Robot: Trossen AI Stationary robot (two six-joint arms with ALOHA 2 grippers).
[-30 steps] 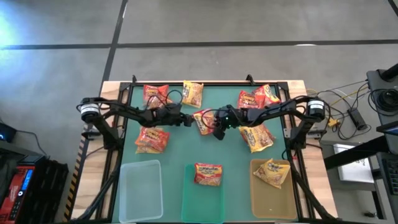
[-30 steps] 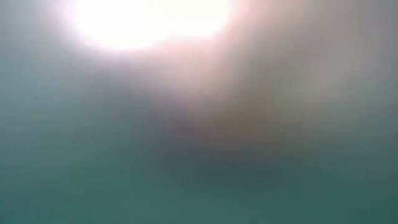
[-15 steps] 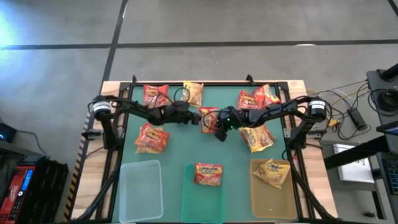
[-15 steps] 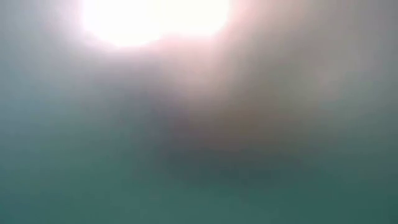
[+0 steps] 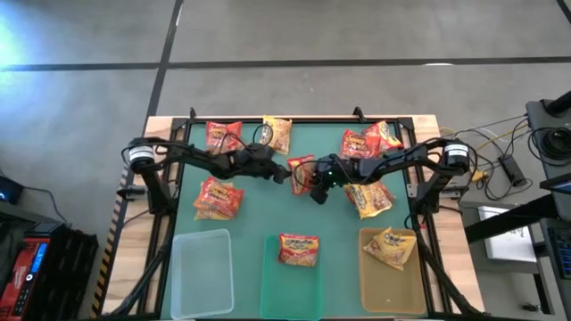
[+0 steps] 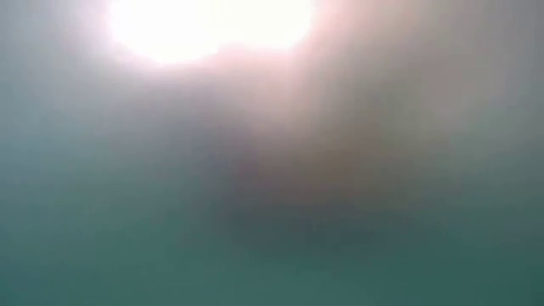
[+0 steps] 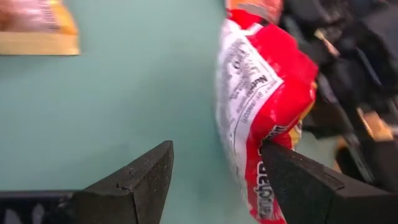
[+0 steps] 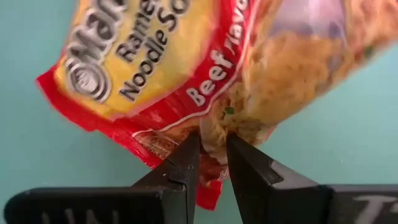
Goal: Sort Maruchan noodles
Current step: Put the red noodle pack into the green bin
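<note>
Across the green tabletop (image 5: 294, 205) stand three shallow bins along the near edge: a clear bin (image 5: 201, 272) on the left with nothing in it, a green bin (image 5: 292, 278) in the middle holding one red packet (image 5: 299, 249), and a tan bin (image 5: 390, 272) on the right holding one yellow packet (image 5: 390, 246).

Two dark arms reach in from the sides and meet near the middle of the mat.

Eleven noodle packets can be counted from above. Apart from the two in bins, eight lie on the mat: two at the far left (image 5: 223, 135) (image 5: 277, 134), two at mid-left (image 5: 218, 198), an overlapping pair at the far right (image 5: 368, 140) whose edges are hard to separate, and two at mid-right (image 5: 372, 198), partly covered by the right arm. The eleventh, a red beef-flavour packet (image 8: 186, 68), is between the two arms at the centre.

The right gripper (image 8: 213, 163) is pinched together on that packet's lower edge. The left gripper (image 7: 214, 174) has its fingers spread apart, with the same packet (image 7: 264, 106) between them, against one finger (image 7: 298, 180) and clear of the other.

From table height, only a blur of teal and a bright glare shows; nothing can be made out there.
</note>
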